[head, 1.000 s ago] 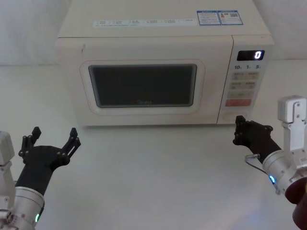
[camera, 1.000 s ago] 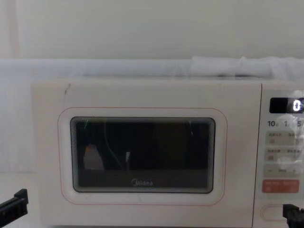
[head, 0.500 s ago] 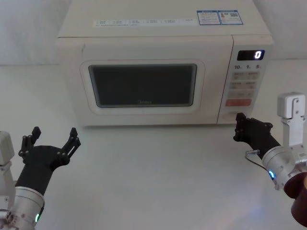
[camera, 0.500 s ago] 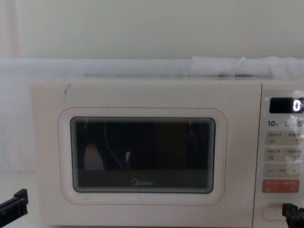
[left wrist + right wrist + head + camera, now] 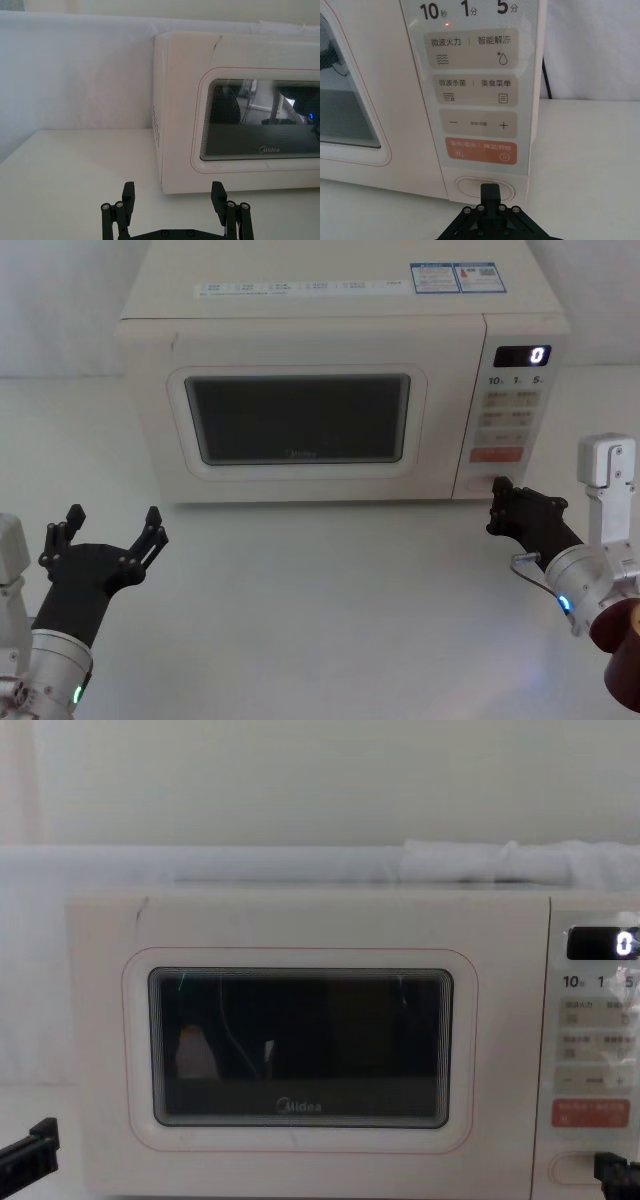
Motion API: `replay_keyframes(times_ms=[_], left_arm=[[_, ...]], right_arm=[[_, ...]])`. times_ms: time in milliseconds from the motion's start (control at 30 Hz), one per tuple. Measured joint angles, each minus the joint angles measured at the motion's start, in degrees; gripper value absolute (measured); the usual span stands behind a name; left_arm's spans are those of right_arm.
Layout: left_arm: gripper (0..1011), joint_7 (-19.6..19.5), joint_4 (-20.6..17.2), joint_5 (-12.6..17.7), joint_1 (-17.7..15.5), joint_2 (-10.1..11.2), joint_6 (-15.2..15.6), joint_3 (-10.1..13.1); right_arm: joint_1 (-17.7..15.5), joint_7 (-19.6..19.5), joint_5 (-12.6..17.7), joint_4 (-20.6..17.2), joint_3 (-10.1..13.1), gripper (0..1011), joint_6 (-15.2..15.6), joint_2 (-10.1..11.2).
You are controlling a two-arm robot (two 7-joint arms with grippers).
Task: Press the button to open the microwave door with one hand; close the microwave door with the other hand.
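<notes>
The right gripper (image 5: pixel 489 192) hides part of the button (image 5: pixel 470 187); contact cannot be told.

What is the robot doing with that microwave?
The robot wants to open it. Its right tool, fingers shut together, is right up against the wide cream button at the bottom of the panel, under the orange key. The microwave door is shut. The left tool waits open, low on the table out in front of the microwave, touching nothing.
</notes>
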Motion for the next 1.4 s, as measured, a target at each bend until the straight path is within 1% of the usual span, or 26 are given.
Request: replay_keyframes(times_ms=[800, 1400], left_arm=[[1001, 0.0, 0.0, 0.0, 0.0, 0.0, 0.0, 0.0], [1001, 0.0, 0.0, 0.0, 0.0, 0.0, 0.0, 0.0]], right_arm=[[0.9, -0.2, 0.0, 1.7, -0.1, 0, -0.1, -0.2], [1.9, 0.0, 0.0, 3.1, -0.2, 0, -0.7, -0.5]])
